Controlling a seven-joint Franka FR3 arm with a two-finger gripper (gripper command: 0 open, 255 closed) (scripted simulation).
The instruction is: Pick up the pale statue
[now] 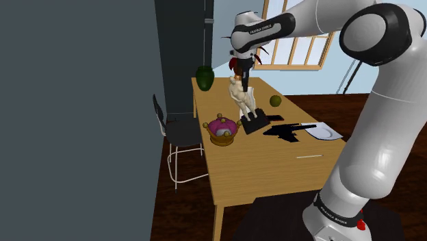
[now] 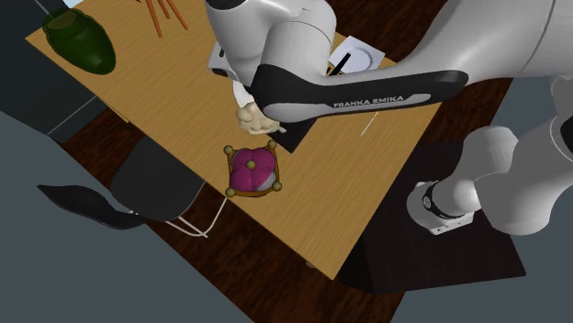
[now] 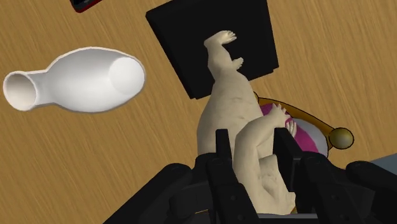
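The pale cream statue (image 1: pixel 243 99) is a figure on a flat black base (image 1: pixel 254 123), standing on the wooden table (image 1: pixel 260 171). My gripper (image 1: pixel 245 77) comes down on its top. In the wrist view my gripper (image 3: pixel 253 156) is shut on the upper part of the statue (image 3: pixel 229 108), with one black finger (image 3: pixel 221 149) pressed on each side. The black base (image 3: pixel 210 44) lies beyond the fingers. In the second exterior view the statue (image 2: pixel 257 117) peeks out from under my arm. I cannot tell whether the base touches the table.
A purple bowl with gold knobs (image 1: pixel 222 130) sits close beside the statue. A white vase (image 3: pixel 76 79) stands upright nearby. A green vase (image 1: pixel 204 77), a green ball (image 1: pixel 276 100) and a white plate (image 1: pixel 321 131) share the table. A dark chair (image 1: pixel 174 130) stands at its edge.
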